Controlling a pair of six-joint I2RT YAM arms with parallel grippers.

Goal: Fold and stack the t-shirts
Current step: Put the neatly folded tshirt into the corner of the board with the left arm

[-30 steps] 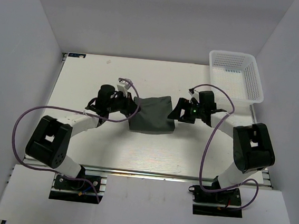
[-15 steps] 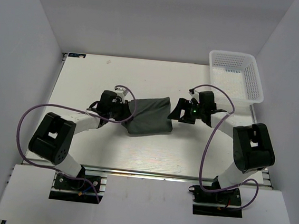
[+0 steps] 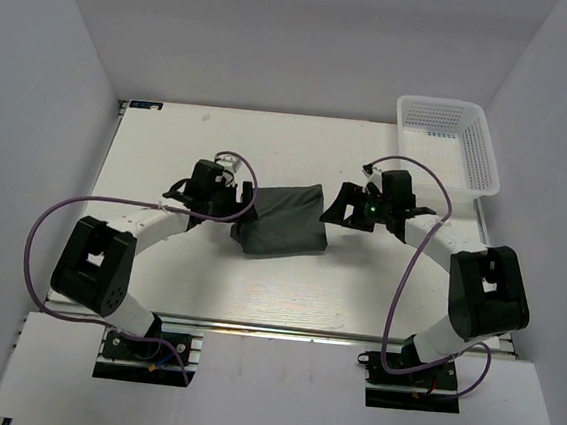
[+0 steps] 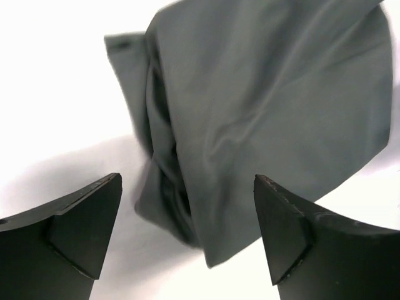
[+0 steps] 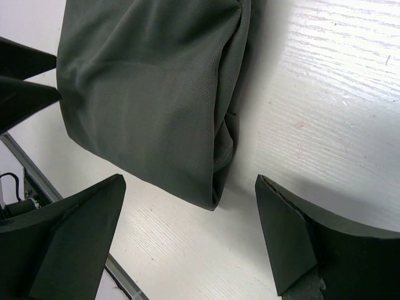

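Dark grey-green t-shirt [image 3: 283, 222] lies folded mid-table.

Plain dark grey-green t-shirt [image 3: 283, 221], no print. White table [image 3: 356, 290] with faint wood-grain streaks. White basket [image 3: 447, 138], open mesh pattern. Both arms white with black joints, cables [image 3: 35, 239] purple. The left gripper [image 3: 236, 208] and right gripper [image 3: 336, 208] are matte black, with a small green light [image 3: 371, 210] glowing by the right one. Walls pale grey.

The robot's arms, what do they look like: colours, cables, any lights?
The left arm and right arm are white tubes joined by boxy black housings. A purple cable loops beside each. A small green light glows on the right wrist. The left tool and right tool each end in two black wedge-shaped fingers.
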